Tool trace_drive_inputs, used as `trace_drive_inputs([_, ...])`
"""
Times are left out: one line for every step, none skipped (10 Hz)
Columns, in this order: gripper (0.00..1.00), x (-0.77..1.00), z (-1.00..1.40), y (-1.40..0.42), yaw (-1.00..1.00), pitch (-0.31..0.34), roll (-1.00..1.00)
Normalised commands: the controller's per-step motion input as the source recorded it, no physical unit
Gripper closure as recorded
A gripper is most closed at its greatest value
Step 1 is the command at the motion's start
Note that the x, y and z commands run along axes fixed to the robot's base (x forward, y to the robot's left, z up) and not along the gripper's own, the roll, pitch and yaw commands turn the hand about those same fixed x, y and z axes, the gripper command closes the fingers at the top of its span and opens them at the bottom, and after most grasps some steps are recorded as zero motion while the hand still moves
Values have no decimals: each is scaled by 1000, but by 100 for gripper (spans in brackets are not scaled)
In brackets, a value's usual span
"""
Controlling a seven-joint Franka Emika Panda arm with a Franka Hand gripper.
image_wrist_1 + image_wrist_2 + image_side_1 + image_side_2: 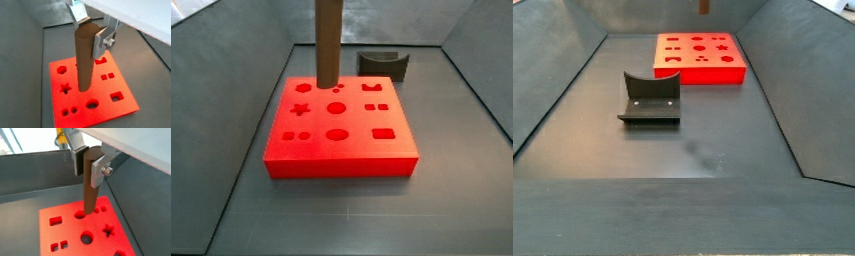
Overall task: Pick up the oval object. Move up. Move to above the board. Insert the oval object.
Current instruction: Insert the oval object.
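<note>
Close to the wrist cameras: hand [90, 30] pinching the oval object [85, 57] near its upper end, upright over the board [123, 107], lower tip still in the air well above it. Probably stiff, smooth, light; best held high, kept vertical. Beyond: dark grey worktop [714, 150], sloped walls, notched holder block [649, 98] well apart.

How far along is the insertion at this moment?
Done: the oval object is picked up and carried over the board, clamped upright in the gripper; the holder block stands empty. In hand: its lower end is still in the air, well above the board's top. Left: pushing it home and releasing.
</note>
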Motion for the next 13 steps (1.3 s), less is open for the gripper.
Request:
trace_drive_inputs([100,0,-354,0,-1000,-44,91])
trace_drive_inputs([100,0,-343,0,-1000,-36,87])
trace_drive_inputs([100,0,-323,0,-1000,-23,81])
trace_drive_inputs([100,0,-306,0,-1000,-14,79])
trace_drive_inputs([100,0,-140,-120,-960,0,39])
trace_drive_inputs([100,66,-80,-274,-754,16,56])
trace_drive_inputs([100,417,-37,-400,-366,46,110])
trace_drive_inputs([100,369,0,-266,-140,104,126])
trace_drive_inputs([100,663,-143,-203,-371,0,57])
trace_drive_inputs([100,491,-294,-163,-560,-50,106])
trace_drive_inputs([100,517,-320,-174,-526,-41,123])
trace_drive_inputs([100,403,-323,-271,-443,0,150])
trace_drive_inputs([100,46,-231,-237,-200,0,129])
